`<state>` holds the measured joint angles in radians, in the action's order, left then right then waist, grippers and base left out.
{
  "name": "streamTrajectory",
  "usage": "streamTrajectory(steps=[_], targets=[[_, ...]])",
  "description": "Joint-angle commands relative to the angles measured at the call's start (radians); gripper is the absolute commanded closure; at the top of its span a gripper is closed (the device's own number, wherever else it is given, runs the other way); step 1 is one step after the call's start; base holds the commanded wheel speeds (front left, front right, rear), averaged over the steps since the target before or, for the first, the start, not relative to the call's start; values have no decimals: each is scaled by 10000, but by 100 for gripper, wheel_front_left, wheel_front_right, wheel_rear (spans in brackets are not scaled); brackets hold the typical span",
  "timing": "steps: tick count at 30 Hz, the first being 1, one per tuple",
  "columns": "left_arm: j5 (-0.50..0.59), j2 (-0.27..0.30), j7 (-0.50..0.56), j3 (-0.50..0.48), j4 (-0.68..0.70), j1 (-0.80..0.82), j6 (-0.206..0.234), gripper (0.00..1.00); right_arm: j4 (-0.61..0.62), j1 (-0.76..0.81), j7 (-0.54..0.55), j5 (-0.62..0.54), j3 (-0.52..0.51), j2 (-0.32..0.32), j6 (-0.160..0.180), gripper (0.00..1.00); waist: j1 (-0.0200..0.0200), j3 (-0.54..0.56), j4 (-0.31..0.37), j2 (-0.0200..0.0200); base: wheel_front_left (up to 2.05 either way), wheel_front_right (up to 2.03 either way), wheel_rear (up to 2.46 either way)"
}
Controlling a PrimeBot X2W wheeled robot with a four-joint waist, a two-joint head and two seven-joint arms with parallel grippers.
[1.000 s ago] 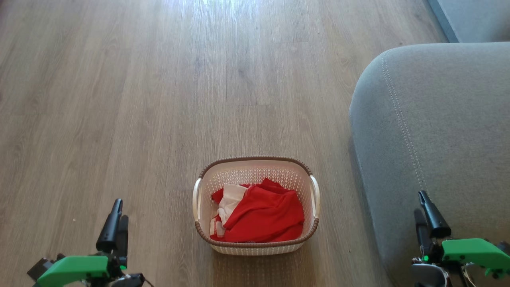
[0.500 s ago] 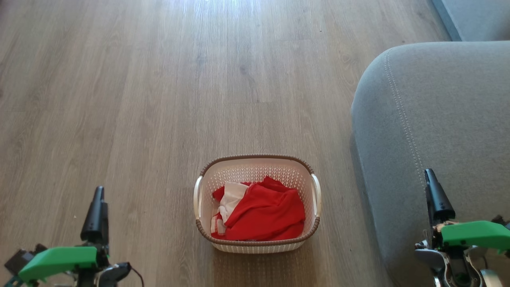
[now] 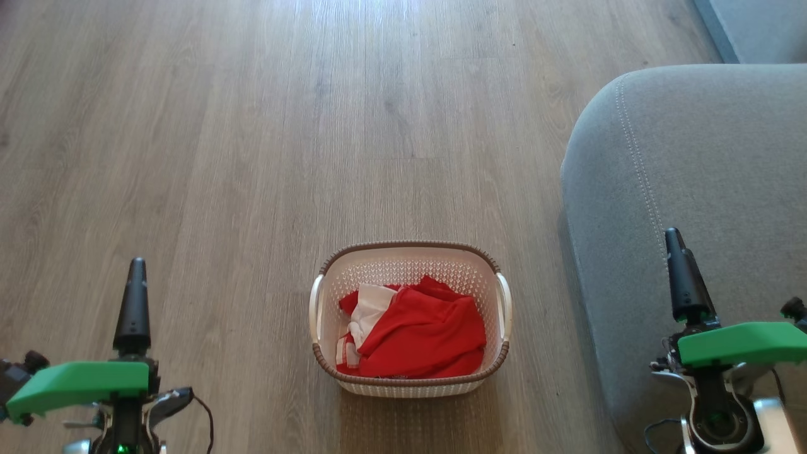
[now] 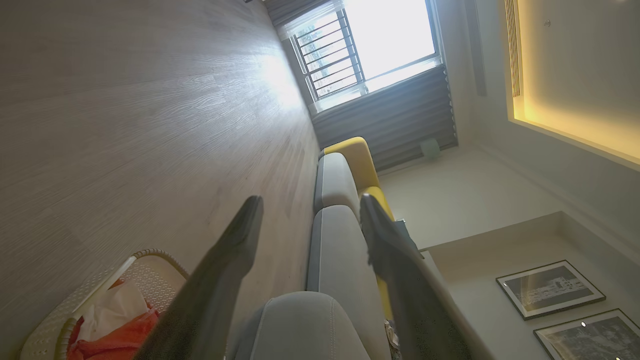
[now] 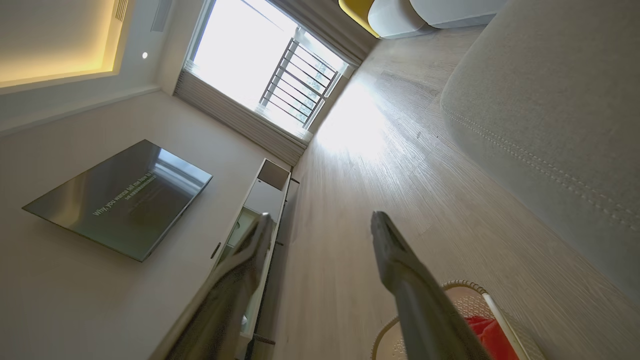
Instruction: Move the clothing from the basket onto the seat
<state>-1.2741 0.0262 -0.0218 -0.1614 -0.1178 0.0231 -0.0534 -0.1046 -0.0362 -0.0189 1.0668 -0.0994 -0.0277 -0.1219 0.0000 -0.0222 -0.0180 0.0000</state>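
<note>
left gripper [image 3: 135, 268] hangs over the wooden floor [image 3: 252, 157], jaws wide and empty, well apart from the basket [image 3: 410, 244]. the clothing [image 3: 422, 334] lies heaped inside it, centred between both arms, likely for easy reach. right gripper [image 3: 673, 239], equally wide and empty, hovers over the seat [image 3: 693, 157], the drop-off spot.

Soft cloth, pierced plastic, wood-grain floor
The clothing [image 3: 422, 337] is soft matt red-and-white fabric, rumpled; the basket [image 3: 410, 270] is cream plastic, perforated, with a brown woven-look rim; the seat [image 3: 693, 157] is light grey matt upholstery cloth with double stitching; the floor [image 3: 252, 157] is smooth wood-grain plank with a faint sheen
</note>
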Motion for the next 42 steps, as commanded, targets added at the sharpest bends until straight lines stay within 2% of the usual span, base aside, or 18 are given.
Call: streamTrajectory(steps=[1, 7, 14, 31, 36, 42], targets=[[230, 123, -108, -144, 524, 570, 94, 0, 483, -497, -118, -342, 107, -109, -35, 0, 0, -6, 1, 0, 0, 0, 0], [1235, 132, -283, 11, 1160, 613, 570, 0, 827, -555, -296, -1414, 312, -118, -40, 0, 0, -34, 9, 0, 0, 0, 0], [2634, 143, -489, 625, 1682, 498, 938, 0, 965, -510, -502, -2291, 547, -129, -44, 0, 0, -33, 30, 0, 0, 0, 0], [6703, 177, -1015, 2165, 2685, 439, 1749, 0, 1302, -467, -1033, -5526, 1267, -155, -56, 0, 0, -3, -26, 0, 0, 0, 0], [7507, 361, -1132, 2561, 2661, 385, 2076, 0, 1171, -394, -1151, -6008, 1360, -161, -59, 0, 0, 11, -19, 0, 0, 0, 0], [8371, 795, -1308, 3376, 2438, 326, 2663, 0, 866, -304, -1328, -6618, 1428, -170, -63, 0, 0, 18, 13, 0, 0, 0, 0]])
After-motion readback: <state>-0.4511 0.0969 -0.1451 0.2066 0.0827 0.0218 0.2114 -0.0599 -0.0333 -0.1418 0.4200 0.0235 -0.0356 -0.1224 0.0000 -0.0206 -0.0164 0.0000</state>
